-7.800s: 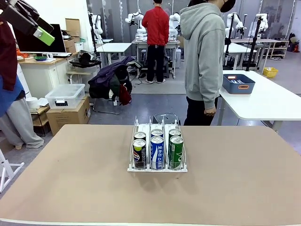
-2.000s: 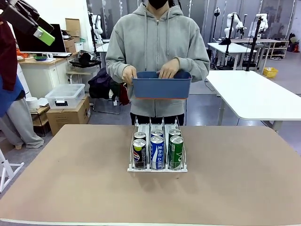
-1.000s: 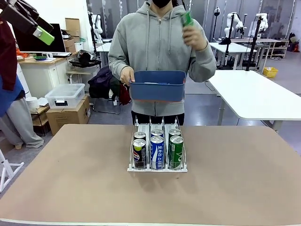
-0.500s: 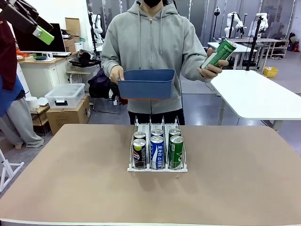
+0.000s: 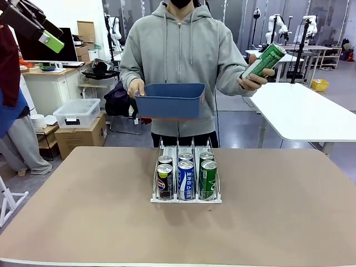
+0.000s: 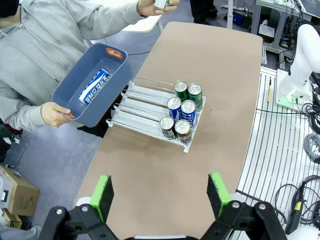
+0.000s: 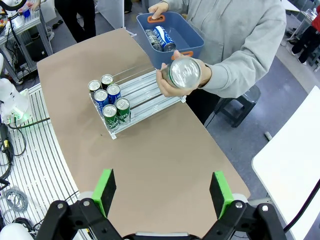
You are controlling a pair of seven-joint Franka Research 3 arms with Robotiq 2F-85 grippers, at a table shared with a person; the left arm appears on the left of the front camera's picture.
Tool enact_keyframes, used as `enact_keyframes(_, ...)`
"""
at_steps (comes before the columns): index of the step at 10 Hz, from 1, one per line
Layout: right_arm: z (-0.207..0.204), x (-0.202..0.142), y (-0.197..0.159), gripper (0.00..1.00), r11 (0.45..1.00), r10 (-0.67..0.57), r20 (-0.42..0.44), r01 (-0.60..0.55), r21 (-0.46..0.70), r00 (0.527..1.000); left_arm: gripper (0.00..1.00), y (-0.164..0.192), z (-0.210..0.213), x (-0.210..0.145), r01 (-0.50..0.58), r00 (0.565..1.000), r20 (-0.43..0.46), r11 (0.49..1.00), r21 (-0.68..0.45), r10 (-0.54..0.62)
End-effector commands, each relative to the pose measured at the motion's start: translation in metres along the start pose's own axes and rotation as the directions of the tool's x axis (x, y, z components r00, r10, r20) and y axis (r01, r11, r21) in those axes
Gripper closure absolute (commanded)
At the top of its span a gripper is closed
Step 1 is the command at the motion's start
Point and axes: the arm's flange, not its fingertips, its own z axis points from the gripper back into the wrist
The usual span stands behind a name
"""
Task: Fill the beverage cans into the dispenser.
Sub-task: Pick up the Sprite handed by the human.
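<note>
The dispenser (image 5: 186,198) stands mid-table with six beverage cans (image 5: 186,179) at its front: two black Pepsi, two blue-and-white Pocari, two green. Behind it a person holds a blue bin (image 5: 169,100) in one hand and a green can (image 5: 263,60) raised in the other. From above, the left wrist view shows the dispenser (image 6: 142,106), its cans (image 6: 182,111) and a Pocari can (image 6: 94,86) in the bin. My left gripper (image 6: 161,194) hangs open high over the table. My right gripper (image 7: 162,191) is open too, high above the dispenser (image 7: 147,95) and the held can (image 7: 184,72).
The blue bin (image 7: 186,46) holds more cans (image 7: 159,36). The rear halves of the dispenser's lanes are bare. A white table (image 5: 303,114) stands at the back right, and boxes and a desk (image 5: 53,83) at the back left.
The person came to the table with the blue bin, took a green can out of it and swung it out to the picture's right. The bin drifted slightly left. Dispenser unchanged.
</note>
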Motion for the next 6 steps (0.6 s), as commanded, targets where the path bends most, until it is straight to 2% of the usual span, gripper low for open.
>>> enact_keyframes(1,-0.0007,-0.0001,0.0001,0.00,1.000,0.002,-0.004,-0.002,-0.001,1.000,0.00,-0.0004,0.0003,0.0001,0.000,1.000,0.000,1.000,0.001,0.000)
enact_keyframes(6,-0.0007,-0.0001,0.0001,0.00,1.000,0.002,-0.004,-0.002,-0.001,1.000,0.00,-0.0004,0.0003,0.0001,0.000,1.000,0.000,1.000,0.001,0.000)
